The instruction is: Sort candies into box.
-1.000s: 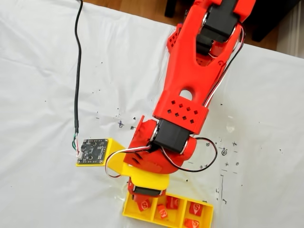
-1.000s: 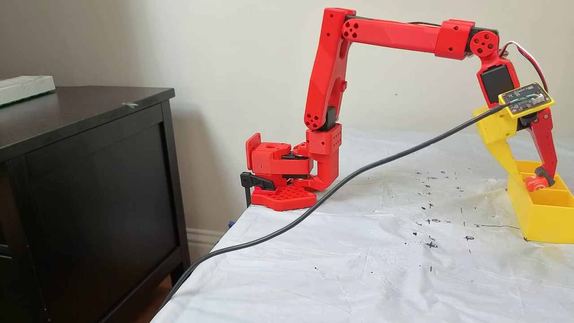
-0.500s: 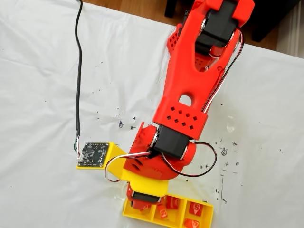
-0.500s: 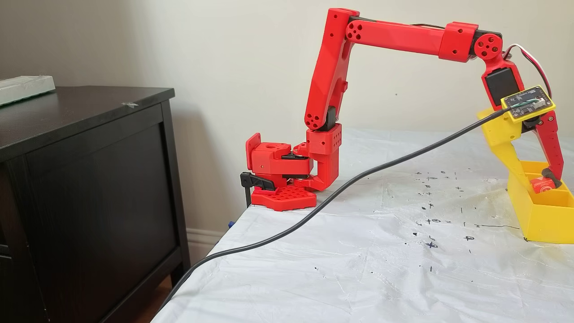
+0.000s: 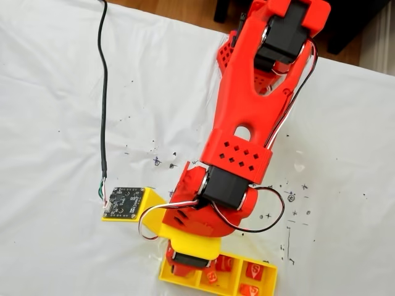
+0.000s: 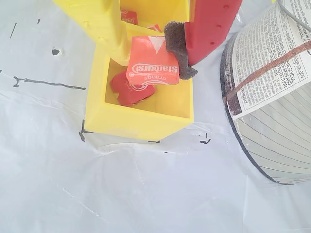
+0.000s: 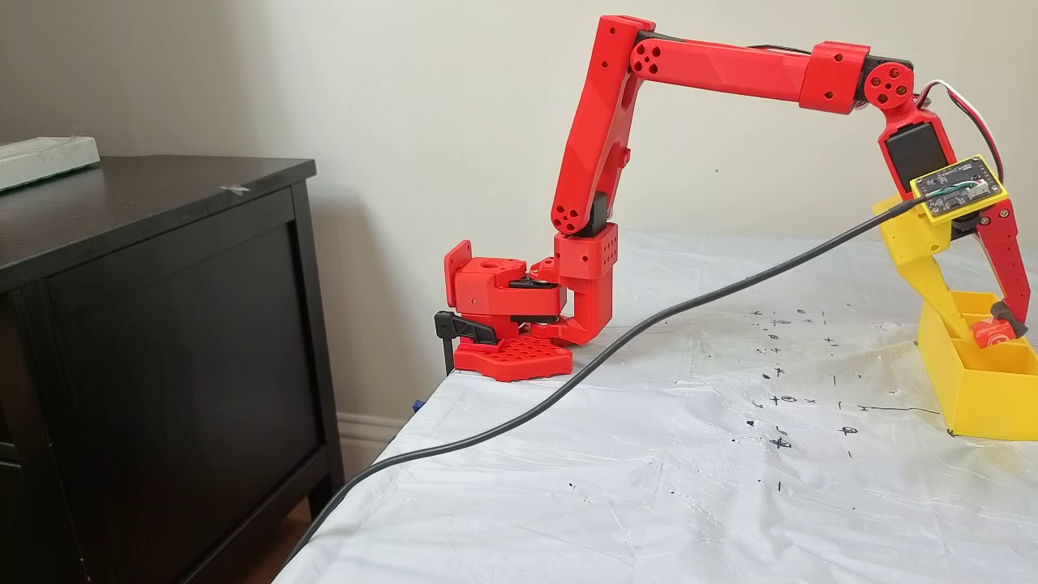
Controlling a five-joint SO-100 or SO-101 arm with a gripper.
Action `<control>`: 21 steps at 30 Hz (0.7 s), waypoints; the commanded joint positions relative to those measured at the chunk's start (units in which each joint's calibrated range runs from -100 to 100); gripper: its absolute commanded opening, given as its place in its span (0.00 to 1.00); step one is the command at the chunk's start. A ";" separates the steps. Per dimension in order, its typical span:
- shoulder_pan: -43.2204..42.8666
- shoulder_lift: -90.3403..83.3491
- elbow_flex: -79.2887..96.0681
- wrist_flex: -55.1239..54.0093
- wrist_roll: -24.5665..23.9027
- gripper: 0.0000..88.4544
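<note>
A: What has changed from a second ago?

B: In the side fixed view the hand (image 7: pixel 991 332) has shifted toward the right edge of the frame, and the candy (image 7: pixel 992 332) it grips stays at about the same height at the box (image 7: pixel 973 389) rim. In the top fixed view the small circuit board (image 5: pixel 125 203) has slid lower in the frame.

A: And the hand itself?

B: Clamped on the candy (image 6: pixel 151 62); in the wrist view the yellow finger presses its left side and the dark pad (image 6: pixel 178 49) of the red finger its right. It hangs over the end compartment of the box (image 6: pixel 138 124), where another candy (image 6: pixel 129 88) lies on the floor.

A: Any writing?

B: The held wrapper shows "orange" and a brand word, upside down, that I cannot read surely. At the right of the wrist view a round reflective object (image 6: pixel 272 97) carries small print, too fine to read.

A: Room around?

B: The box sits near the lower edge of the top fixed view, with more candies (image 5: pixel 253 271) in its other compartments. The white counter (image 7: pixel 649 487) to the left is open, crossed by a black cable (image 7: pixel 568 377).
</note>
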 commanded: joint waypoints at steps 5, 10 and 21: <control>-1.60 -1.83 -5.02 -1.71 0.39 0.05; -2.06 -1.91 -4.47 0.50 1.47 0.27; -1.96 -3.10 -4.29 0.91 2.00 0.45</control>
